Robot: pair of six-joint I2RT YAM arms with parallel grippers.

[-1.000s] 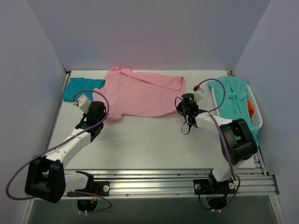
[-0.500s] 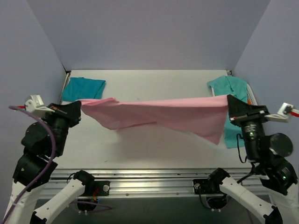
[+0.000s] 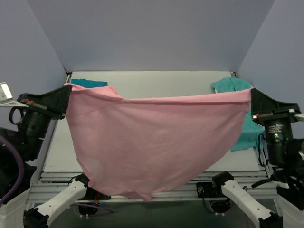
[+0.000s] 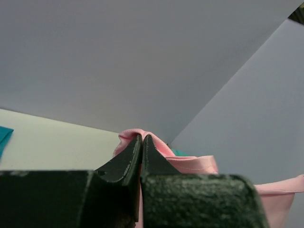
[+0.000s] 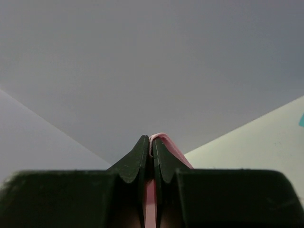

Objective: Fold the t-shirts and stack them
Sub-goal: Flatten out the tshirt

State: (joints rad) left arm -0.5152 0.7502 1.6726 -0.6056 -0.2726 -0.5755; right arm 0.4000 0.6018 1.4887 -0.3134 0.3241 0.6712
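Observation:
The large light pink t-shirt (image 3: 152, 137) hangs spread wide high above the table, stretched between my two grippers. My left gripper (image 3: 67, 89) is shut on its left top corner; in the left wrist view (image 4: 142, 137) pink cloth (image 4: 190, 164) wraps over the closed tips. My right gripper (image 3: 251, 93) is shut on its right top corner; the right wrist view (image 5: 151, 139) shows pink cloth (image 5: 166, 142) pinched between the tips. The darker teal t-shirt (image 3: 88, 83) lies at the back left, mostly hidden. The aqua-green t-shirt (image 3: 240, 114) lies at the right.
The white table (image 3: 156, 83) shows behind and around the hanging shirt. Grey walls enclose the back and both sides. The metal rail (image 3: 190, 187) runs along the near edge by the arm bases. The laundry basket is hidden.
Both grippers have risen and moved toward the camera with the pink shirt. It has gone from lying flat on the table to hanging fully open in the air.

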